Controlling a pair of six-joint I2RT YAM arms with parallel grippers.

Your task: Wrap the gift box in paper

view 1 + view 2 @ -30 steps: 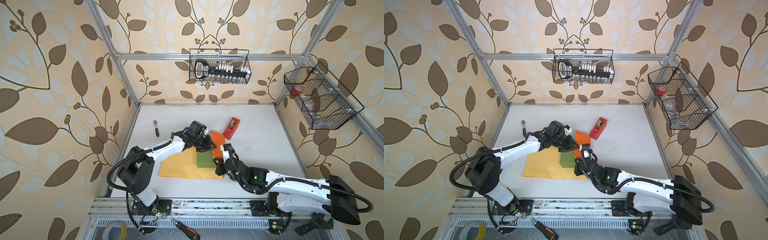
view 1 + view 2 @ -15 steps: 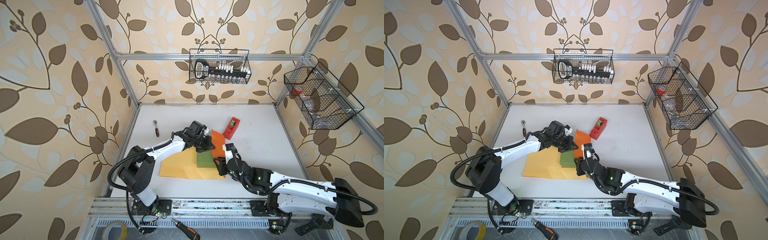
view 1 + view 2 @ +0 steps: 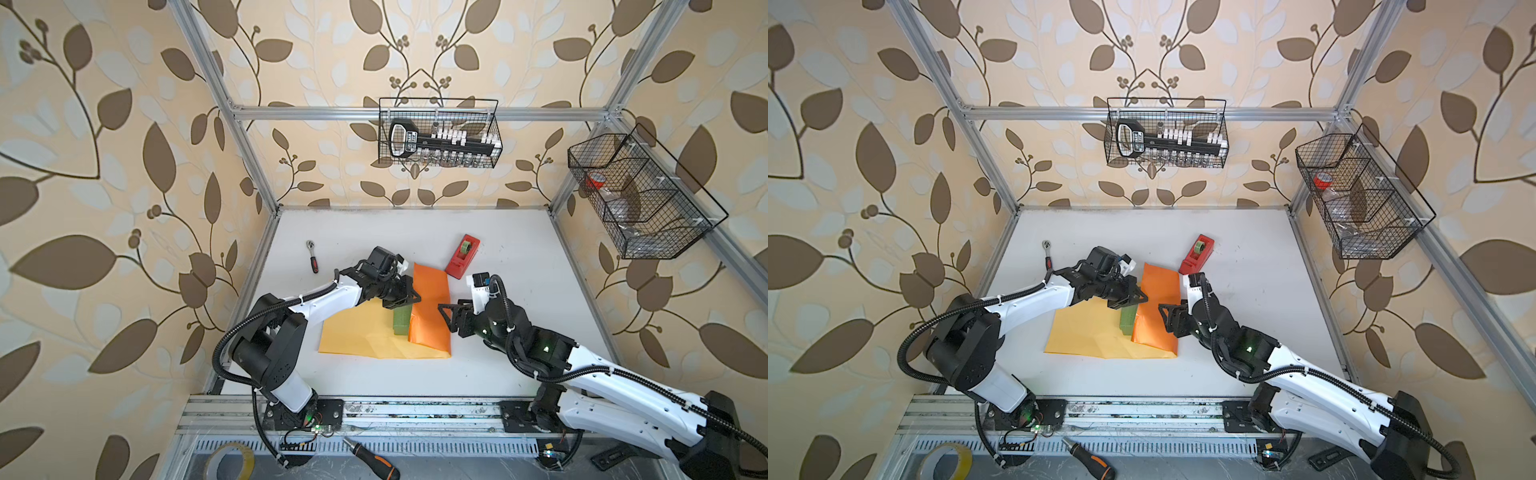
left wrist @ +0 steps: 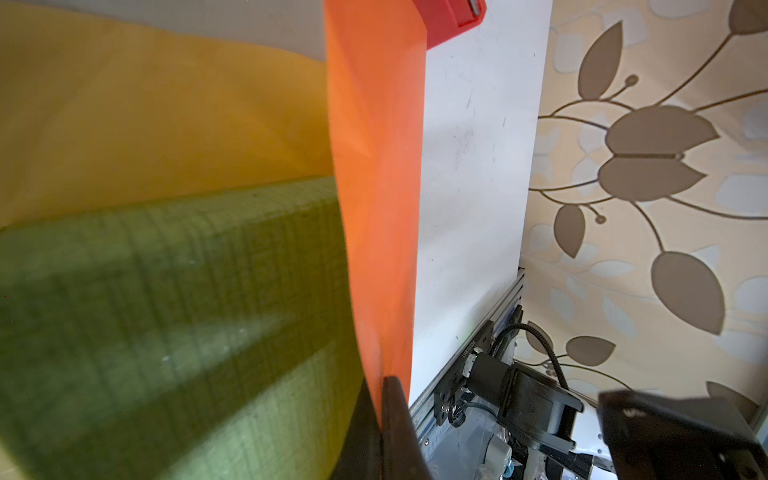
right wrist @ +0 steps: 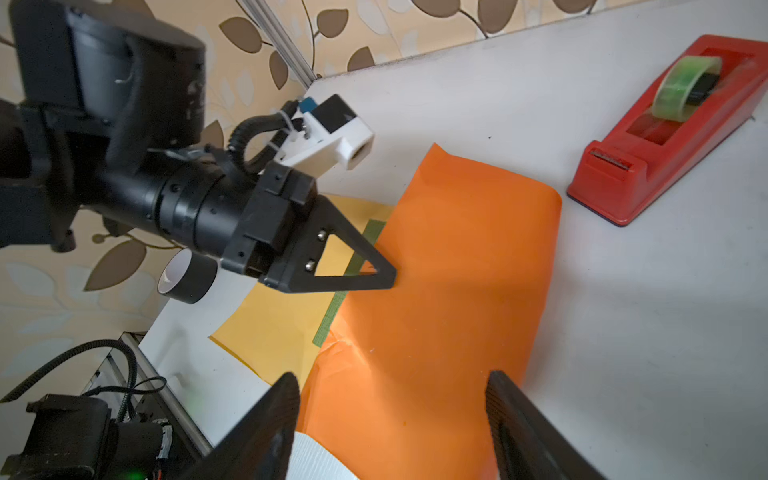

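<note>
Paper (image 3: 361, 332) flat on desk (image 3: 498, 257), orange side lifted over box (image 3: 401, 322) mid-sheet. Thin, floppy, tears easily: grip edges only. Left pincer (image 3: 409, 297) pinching paper edge; right pincer (image 3: 451, 320) spread, empty, beside paper.

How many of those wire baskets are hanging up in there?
2. The back basket hangs on the rear wall, above the far end of the table. The side basket hangs on the right-hand wall. No others show, and none seems hidden.
</note>
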